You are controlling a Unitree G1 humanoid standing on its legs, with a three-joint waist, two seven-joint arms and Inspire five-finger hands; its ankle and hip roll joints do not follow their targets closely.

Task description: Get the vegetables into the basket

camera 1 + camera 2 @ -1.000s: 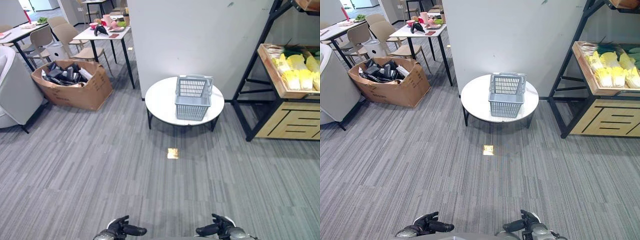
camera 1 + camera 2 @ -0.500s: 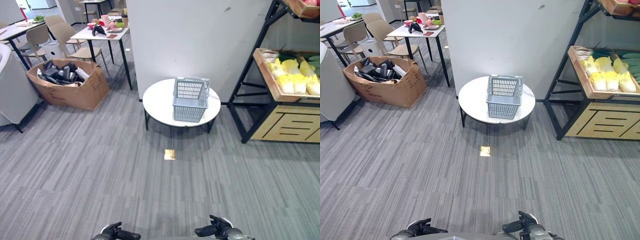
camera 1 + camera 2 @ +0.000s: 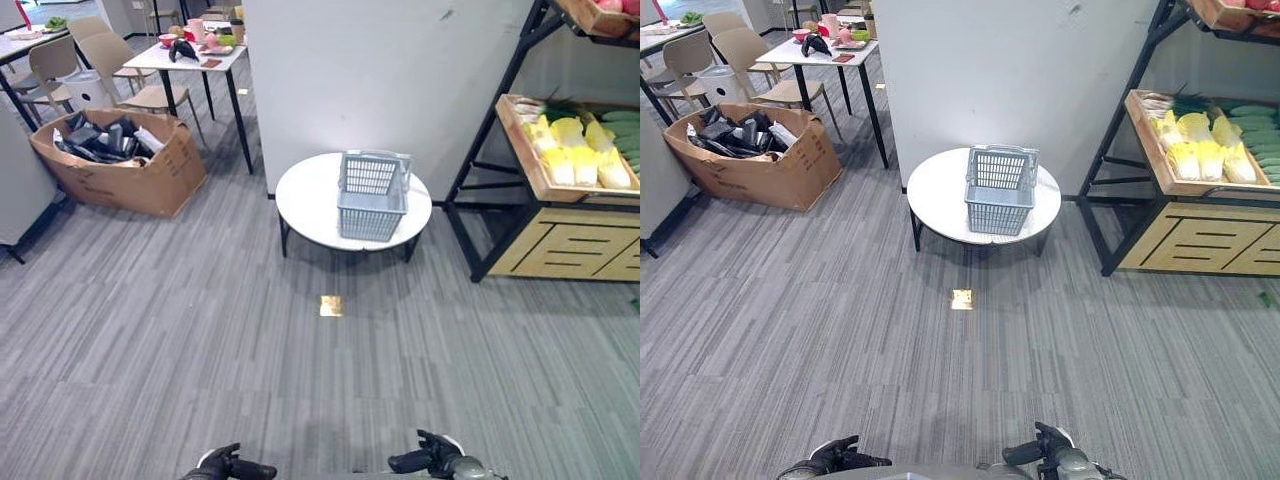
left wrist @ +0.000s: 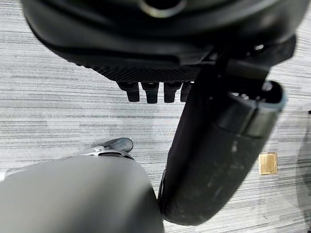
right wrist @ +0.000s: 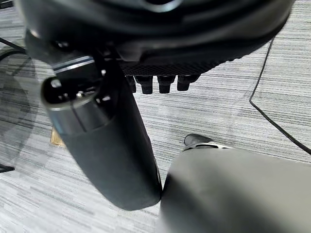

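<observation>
A grey plastic basket [image 3: 372,195] stands upright on a low round white table [image 3: 305,200] ahead, with nothing visible in it. The vegetables lie in a wooden tray on the black shelf rack [image 3: 480,160] at the right: pale yellow cabbages [image 3: 570,160] and green ones [image 3: 1255,130] behind them. My left hand [image 3: 235,466] and right hand [image 3: 430,462] hang low at the near edge, far from table and rack. Both hold nothing. The left thumb [image 4: 218,145] and right thumb [image 5: 102,141] stand out over bare grey floor, with the fingers relaxed.
A white pillar [image 3: 380,70] rises behind the round table. A cardboard box [image 3: 115,165] full of dark items sits at the left, with tables and chairs [image 3: 130,70] beyond it. A small brass floor plate [image 3: 328,306] lies before the table. Grey carpet stretches between me and the table.
The whole picture has shifted: box and table slid left and the rack's tray shows further in, so the camera moved. Both hands stay low and hold nothing.
</observation>
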